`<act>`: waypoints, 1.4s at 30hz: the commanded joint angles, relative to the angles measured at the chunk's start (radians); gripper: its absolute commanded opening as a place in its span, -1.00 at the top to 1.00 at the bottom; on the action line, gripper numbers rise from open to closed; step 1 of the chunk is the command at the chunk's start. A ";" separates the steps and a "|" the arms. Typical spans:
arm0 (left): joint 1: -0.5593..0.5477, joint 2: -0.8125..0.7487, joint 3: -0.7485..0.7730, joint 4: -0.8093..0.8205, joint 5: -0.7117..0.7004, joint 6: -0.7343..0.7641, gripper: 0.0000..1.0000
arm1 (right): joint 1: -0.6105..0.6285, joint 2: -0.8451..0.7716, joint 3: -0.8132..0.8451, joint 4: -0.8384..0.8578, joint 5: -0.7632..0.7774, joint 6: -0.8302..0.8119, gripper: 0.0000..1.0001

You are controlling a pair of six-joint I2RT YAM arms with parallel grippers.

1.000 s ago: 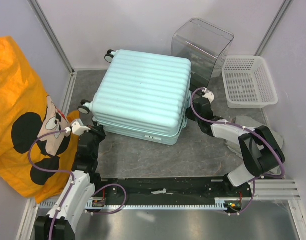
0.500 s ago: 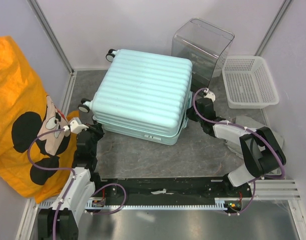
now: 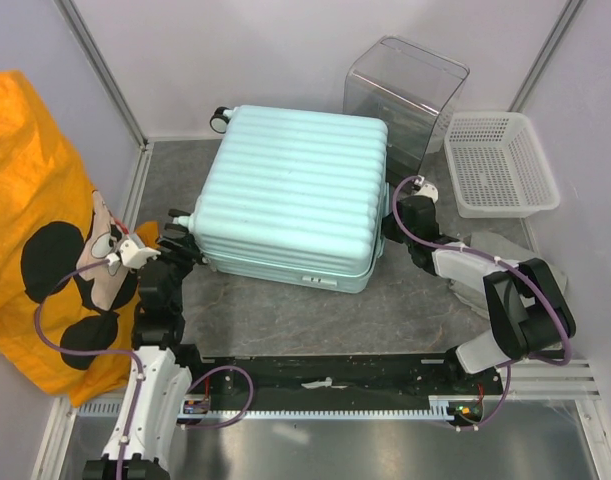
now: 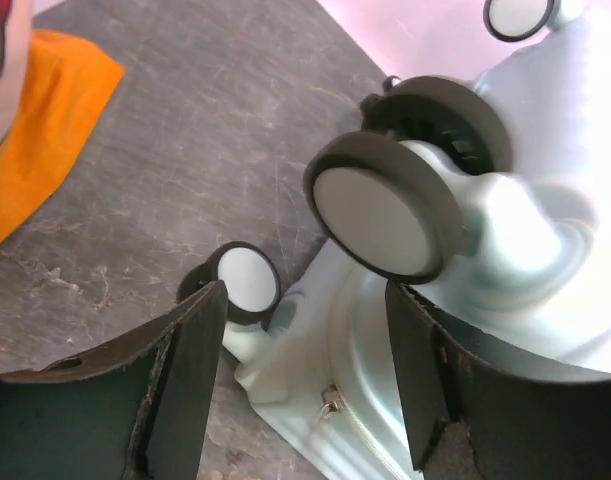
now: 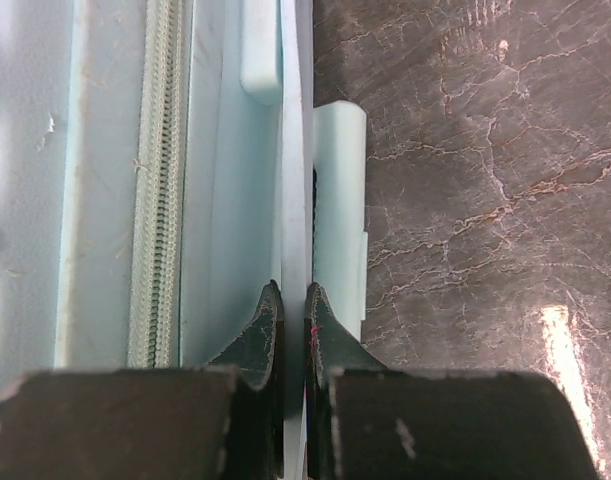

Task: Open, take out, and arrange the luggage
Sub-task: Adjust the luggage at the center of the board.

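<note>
Left hand (image 4: 303, 300) is gaping wide, its fingers framing a spinner wheel (image 4: 380, 215) at a corner of the luggage (image 3: 290, 190), gripping nothing. Right hand (image 5: 293, 300) is pinching tight on a thin edge along the luggage's right side. The luggage is lying flat and closed mid-counter (image 3: 285, 310), a clear box (image 3: 405, 90) sitting just behind its far right corner.

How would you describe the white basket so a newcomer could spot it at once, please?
Start from the big mint suitcase in the middle of the table. At its far right corner stands a tall clear box; the basket sits just right of it. Unlike the box, it is low, white and meshed all over.
</note>
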 commanded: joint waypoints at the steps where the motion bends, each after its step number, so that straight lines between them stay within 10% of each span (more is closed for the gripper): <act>1: 0.003 -0.075 0.122 -0.138 0.014 -0.023 -0.44 | -0.061 -0.021 -0.009 0.084 0.090 -0.051 1.00; 16: 0.003 0.046 0.409 -0.214 0.563 0.219 -0.45 | -0.031 0.002 -0.049 0.199 -0.056 -0.044 1.00; 30: 0.002 0.400 0.646 -0.227 0.494 0.444 -0.48 | 0.120 0.001 -0.017 0.148 0.036 -0.109 1.00; 42: 0.000 0.435 0.567 -0.209 0.538 0.453 -0.50 | 0.201 0.140 0.103 0.139 -0.045 -0.150 0.99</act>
